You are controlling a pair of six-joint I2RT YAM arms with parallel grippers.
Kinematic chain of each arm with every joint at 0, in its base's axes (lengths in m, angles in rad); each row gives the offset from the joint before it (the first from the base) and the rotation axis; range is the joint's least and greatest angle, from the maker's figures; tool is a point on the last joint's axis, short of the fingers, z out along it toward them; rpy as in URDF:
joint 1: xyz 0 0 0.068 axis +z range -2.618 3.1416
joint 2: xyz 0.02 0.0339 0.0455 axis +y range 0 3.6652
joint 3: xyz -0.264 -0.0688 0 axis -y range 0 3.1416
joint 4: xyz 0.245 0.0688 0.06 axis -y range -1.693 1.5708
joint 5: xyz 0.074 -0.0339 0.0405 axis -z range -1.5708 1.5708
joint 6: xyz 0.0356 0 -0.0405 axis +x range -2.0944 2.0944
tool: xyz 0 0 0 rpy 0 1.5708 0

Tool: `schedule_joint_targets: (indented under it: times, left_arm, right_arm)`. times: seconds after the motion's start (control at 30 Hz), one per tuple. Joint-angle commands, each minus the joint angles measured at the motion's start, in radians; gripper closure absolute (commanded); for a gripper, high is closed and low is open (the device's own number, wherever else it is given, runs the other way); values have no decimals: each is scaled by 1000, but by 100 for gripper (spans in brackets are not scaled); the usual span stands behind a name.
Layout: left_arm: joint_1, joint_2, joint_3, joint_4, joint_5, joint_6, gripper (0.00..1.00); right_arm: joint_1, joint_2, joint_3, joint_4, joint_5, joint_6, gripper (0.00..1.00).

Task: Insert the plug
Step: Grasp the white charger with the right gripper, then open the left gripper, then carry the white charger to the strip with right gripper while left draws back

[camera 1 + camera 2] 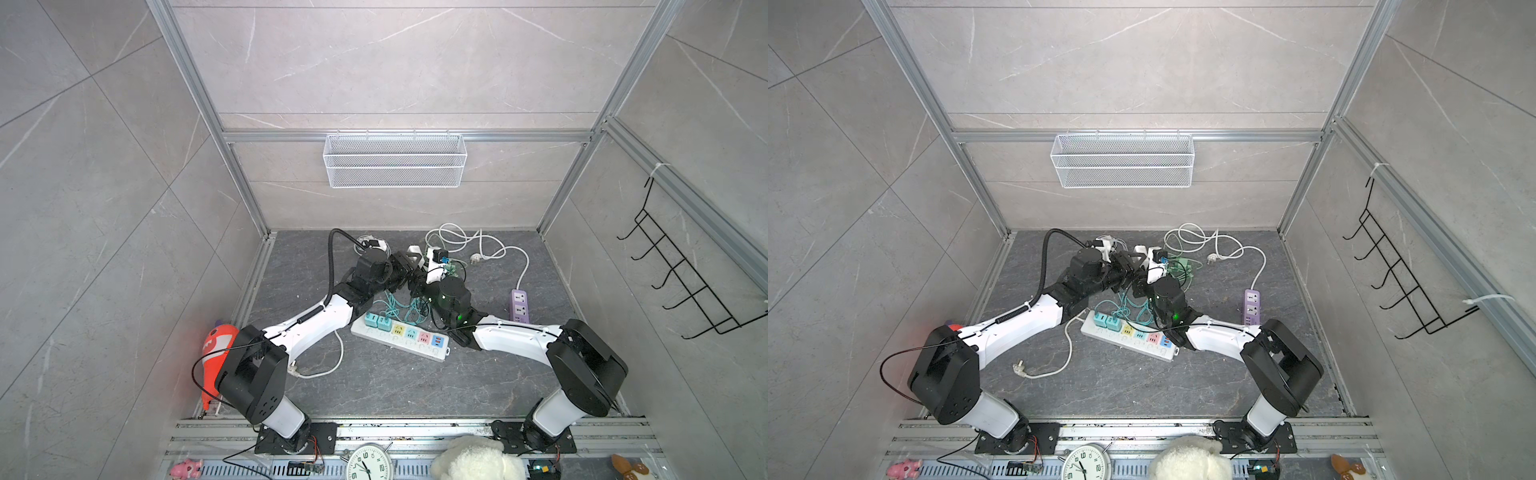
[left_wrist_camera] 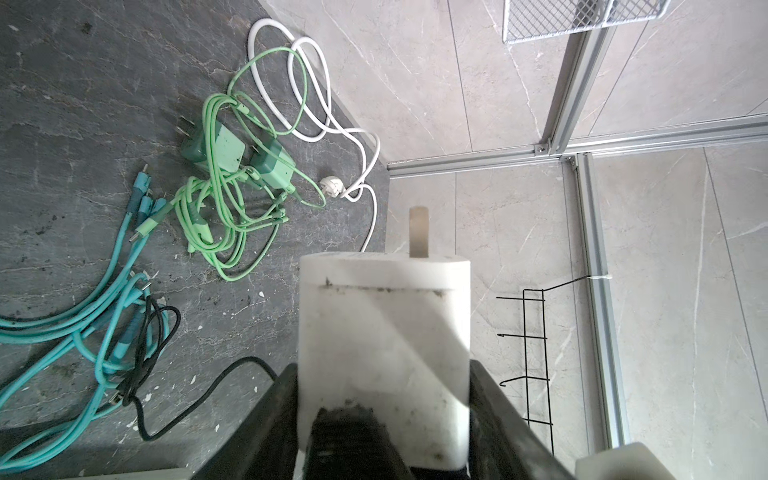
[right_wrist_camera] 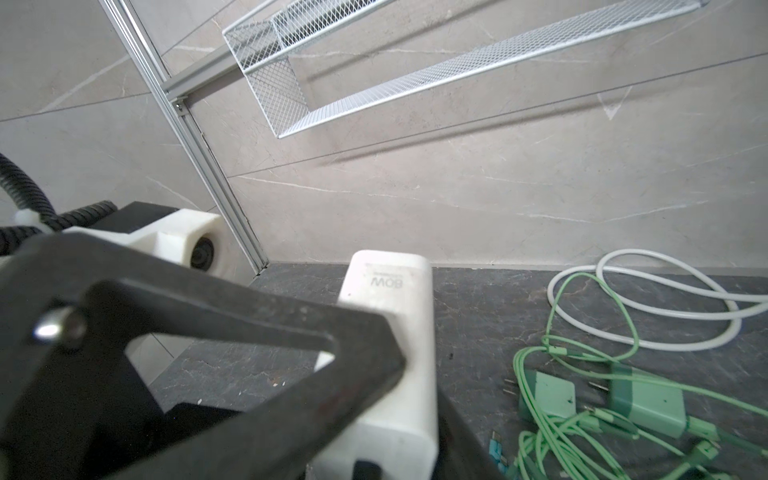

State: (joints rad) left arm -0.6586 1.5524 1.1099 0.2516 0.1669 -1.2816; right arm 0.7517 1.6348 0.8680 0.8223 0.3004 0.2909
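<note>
L gripper [image 2: 384, 374], mid-frame in both top views, clamps the white charger [image 2: 384, 332] off the tabletop [image 1: 374, 386], w/ one prong [image 2: 418, 232] bare. R gripper [image 3: 386, 436] sits on the same charger; can't tell if it's gripping. IMO: get one firm hold before the other lets go, square prongs, then push straight into a free socket on the power strip [image 1: 399, 347], lower centre.
</note>
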Motion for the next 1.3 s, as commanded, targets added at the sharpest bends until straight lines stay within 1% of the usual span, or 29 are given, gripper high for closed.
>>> schedule_joint_targets:
  times: [0.0,0.13,0.2,0.27,0.37,0.43,0.5,0.53,0.57,0.63,0.7,0.73,0.83,0.9,0.93,0.97,1.13,1.23,1.27]
  left_arm:
    - [-14,-48,-2,50,22,-1,76]
    - [-13,-47,-7,50,22,-7,76]
    - [-13,-44,-6,48,23,-6,76]
    - [-13,-41,-10,47,25,-10,76]
    - [-14,-34,-9,58,35,-16,75]
    - [-14,-35,-6,52,36,-7,73]
    - [-13,-40,-3,37,33,1,70]
    - [-13,-41,-8,39,28,-1,68]
    - [-14,-43,-11,41,25,-3,63]
    - [-11,-44,-6,27,20,4,48]
    - [-6,-49,14,-2,17,55,40]
    - [-3,-51,39,-45,16,92,36]
    - [14,-66,108,-170,-3,210,27]
    - [31,-83,134,-237,-26,268,18]
    - [40,-93,141,-252,-27,298,7]
    - [53,-101,147,-273,-29,322,1]
    - [105,-152,151,-353,-57,420,0]
    - [120,-202,152,-419,-125,519,0]
    - [121,-220,155,-451,-156,555,0]
  right_arm:
    - [8,-2,-6,103,13,-22,53]
    - [6,-14,-9,108,11,-39,55]
    - [8,-19,-7,103,8,-52,58]
    - [7,-21,-5,102,-1,-68,66]
    - [6,-23,18,47,-3,-80,84]
    - [7,-22,20,39,-18,-90,90]
    - [6,-27,18,36,-31,-97,93]
    - [7,-30,18,29,-31,-100,94]
    - [8,-33,19,22,-31,-102,95]
    - [7,-41,15,16,-34,-107,97]
    - [7,-56,6,5,-35,-109,99]
    - [7,-67,6,-14,-35,-111,99]
    - [6,-116,18,-127,-28,-120,100]
    - [-5,-156,43,-263,-30,-116,100]
    - [-10,-181,53,-332,-39,-117,100]
    - [-16,-207,57,-393,-39,-122,100]
    - [-64,-325,89,-688,-100,-148,100]
    - [-111,-366,193,-1010,-203,-178,100]
    - [-130,-370,229,-1116,-256,-184,100]
